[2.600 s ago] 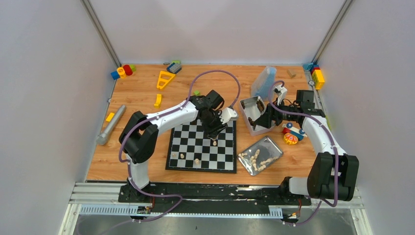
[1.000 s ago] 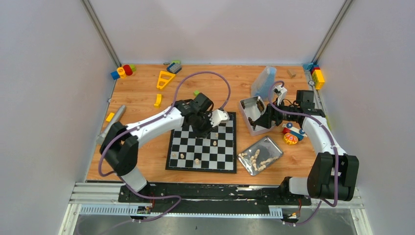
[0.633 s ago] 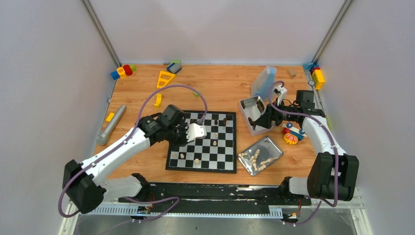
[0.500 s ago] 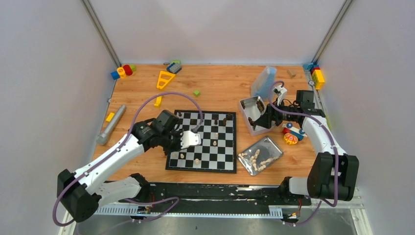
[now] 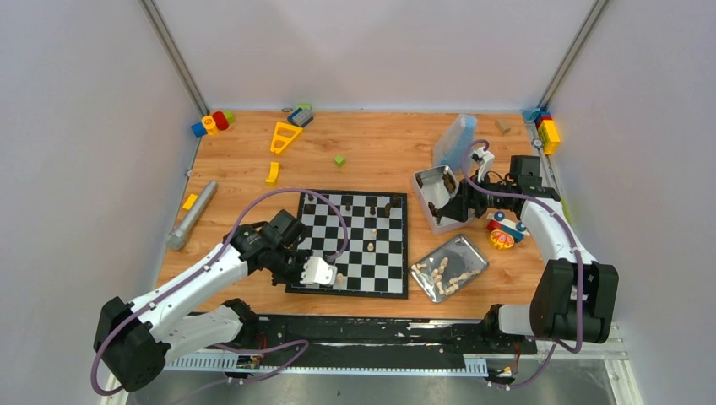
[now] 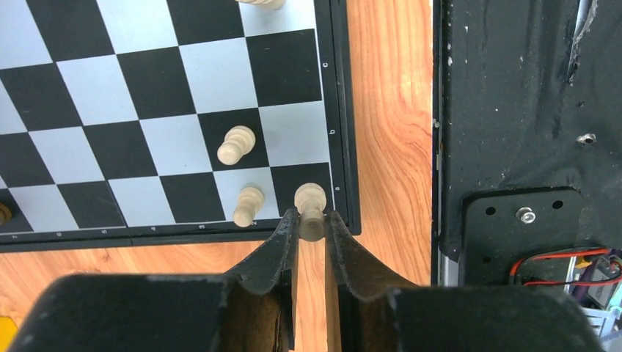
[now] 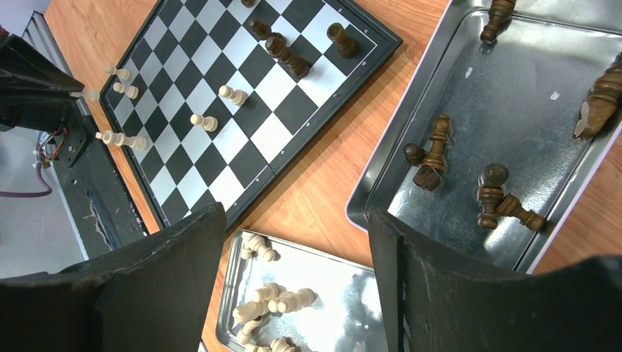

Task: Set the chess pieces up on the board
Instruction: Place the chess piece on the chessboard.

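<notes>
The board (image 5: 384,253) lies mid-table. Dark chess pieces (image 5: 372,208) stand along its far rows; cream ones (image 5: 371,246) are scattered nearer. My left gripper (image 6: 312,220) is shut on a cream pawn (image 6: 310,198), held upright over the board's near-left corner square (image 6: 297,183). Two cream pawns (image 6: 236,144) (image 6: 248,206) stand right beside it. My right gripper (image 7: 295,213) hangs open and empty between a metal tray of dark pieces (image 7: 528,95) and a metal tray of cream pieces (image 7: 345,286).
The black base rail (image 6: 528,147) runs just beyond the board's near edge. A grey cylinder (image 5: 191,214), a yellow triangle (image 5: 284,135) and a green cube (image 5: 339,160) lie left and behind. A clear blue container (image 5: 456,139) and a colourful toy (image 5: 502,232) flank the right arm.
My left arm swung from the board's middle to its near-left corner, gripper now shut. The right arm has not moved.
</notes>
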Action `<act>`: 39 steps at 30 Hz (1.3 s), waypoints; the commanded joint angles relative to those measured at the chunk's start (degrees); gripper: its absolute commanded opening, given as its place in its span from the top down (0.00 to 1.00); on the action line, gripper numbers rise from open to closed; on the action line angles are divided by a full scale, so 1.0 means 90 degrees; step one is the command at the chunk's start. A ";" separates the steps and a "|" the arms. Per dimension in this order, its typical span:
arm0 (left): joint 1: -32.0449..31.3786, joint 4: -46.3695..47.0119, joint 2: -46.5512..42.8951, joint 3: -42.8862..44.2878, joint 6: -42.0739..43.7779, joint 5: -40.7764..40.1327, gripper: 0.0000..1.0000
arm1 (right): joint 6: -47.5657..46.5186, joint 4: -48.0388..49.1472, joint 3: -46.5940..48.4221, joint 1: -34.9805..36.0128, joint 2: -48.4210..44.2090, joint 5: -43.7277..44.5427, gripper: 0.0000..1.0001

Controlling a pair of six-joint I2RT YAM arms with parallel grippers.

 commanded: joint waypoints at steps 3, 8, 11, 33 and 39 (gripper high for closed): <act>0.0050 0.0161 0.0191 -0.0123 0.0490 0.0242 0.99 | -0.0170 0.0072 0.0064 0.0021 -0.0019 -0.0057 0.28; 0.0168 0.0286 0.0382 -0.0179 0.0568 0.0238 0.99 | -0.0179 0.0072 0.0060 0.0017 -0.0026 -0.0063 0.28; 0.0210 0.0348 0.0431 -0.0198 0.0550 0.0276 0.99 | -0.0178 0.0060 0.0064 0.0015 -0.0038 -0.0082 0.28; 0.0470 0.0467 0.0831 -0.0298 0.0689 -0.0026 0.94 | -0.0183 0.0043 0.0054 0.0019 -0.0057 -0.0102 0.28; 0.0498 0.0436 0.0877 -0.0231 0.0649 -0.0139 0.88 | -0.0189 0.0043 0.0053 0.0016 -0.0057 -0.0106 0.28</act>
